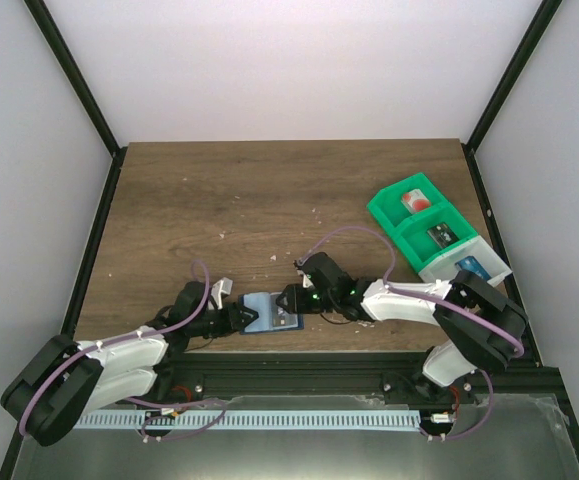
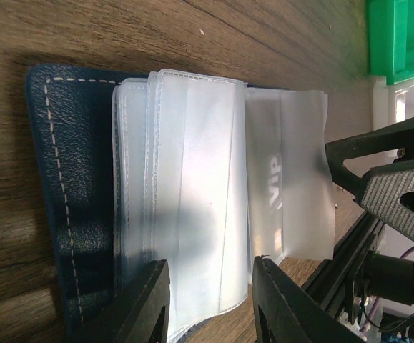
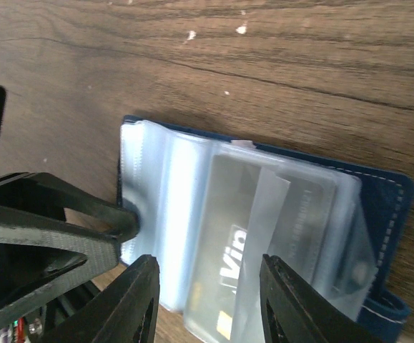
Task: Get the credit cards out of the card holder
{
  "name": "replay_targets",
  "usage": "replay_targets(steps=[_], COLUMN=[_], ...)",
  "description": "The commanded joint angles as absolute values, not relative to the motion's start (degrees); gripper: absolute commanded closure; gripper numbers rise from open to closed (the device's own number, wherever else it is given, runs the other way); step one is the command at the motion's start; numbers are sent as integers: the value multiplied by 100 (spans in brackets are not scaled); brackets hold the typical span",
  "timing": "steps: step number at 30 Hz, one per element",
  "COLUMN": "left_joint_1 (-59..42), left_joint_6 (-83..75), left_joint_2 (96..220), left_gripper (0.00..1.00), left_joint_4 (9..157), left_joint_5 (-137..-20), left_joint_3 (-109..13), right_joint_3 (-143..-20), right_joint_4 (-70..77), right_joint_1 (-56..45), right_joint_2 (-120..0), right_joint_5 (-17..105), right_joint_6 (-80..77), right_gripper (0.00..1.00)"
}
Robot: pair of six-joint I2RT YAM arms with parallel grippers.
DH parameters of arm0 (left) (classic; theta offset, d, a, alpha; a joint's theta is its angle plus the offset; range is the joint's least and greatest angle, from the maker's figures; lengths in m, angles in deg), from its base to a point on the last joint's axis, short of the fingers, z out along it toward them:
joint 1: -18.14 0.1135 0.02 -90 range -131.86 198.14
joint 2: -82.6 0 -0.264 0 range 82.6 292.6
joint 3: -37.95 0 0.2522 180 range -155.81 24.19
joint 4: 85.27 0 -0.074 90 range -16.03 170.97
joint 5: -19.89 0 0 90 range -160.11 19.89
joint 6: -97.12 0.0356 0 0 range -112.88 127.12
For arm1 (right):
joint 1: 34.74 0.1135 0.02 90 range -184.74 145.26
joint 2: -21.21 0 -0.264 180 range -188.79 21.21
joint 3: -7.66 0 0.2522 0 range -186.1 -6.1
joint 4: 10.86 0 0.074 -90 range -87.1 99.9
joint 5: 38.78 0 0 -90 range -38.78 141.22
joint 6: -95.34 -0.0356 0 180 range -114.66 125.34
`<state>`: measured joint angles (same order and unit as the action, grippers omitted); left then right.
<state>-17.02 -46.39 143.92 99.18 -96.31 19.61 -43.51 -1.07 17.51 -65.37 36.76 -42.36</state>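
The card holder [image 1: 271,312] lies open and flat; my left gripper [image 2: 210,286] and right gripper [image 3: 207,286] flank it, fingers apart, clamping nothing; I'd pin the holder with the left, pinch the sleeved credit card [image 3: 299,207] squarely, and draw it out flat.

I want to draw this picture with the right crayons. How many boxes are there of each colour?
Green boxes: 2
White boxes: 1
Total: 3
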Motion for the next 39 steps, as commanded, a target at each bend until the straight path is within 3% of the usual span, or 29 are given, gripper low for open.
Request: replay_targets(steps=[1,13,22,39], left_joint_1=[-1674,-1669,-1675,-1675], left_joint_6=[-4585,-4587,-4579,-4605], left_joint_2=[14385,14377,14403,14495], left_gripper=[65,65,65,65], left_joint_4=[9843,9862,9878,10003], left_joint_5=[-9618,-9616,-9603,-9620], left_joint_3=[2045,2076,2094,2129], right_joint_3=[-4234,-4407,-4464,-4689], right_joint_4=[-576,9,-9,-278], right_joint_1=[1729,1733,1738,1853], right_joint_2=[-6449,-6606,-6658,-6521], right_joint_5=[3376,3946,3894,3434], right_joint_6=[-4378,-4301,-4266,-4333], right_gripper=[60,60,99,100])
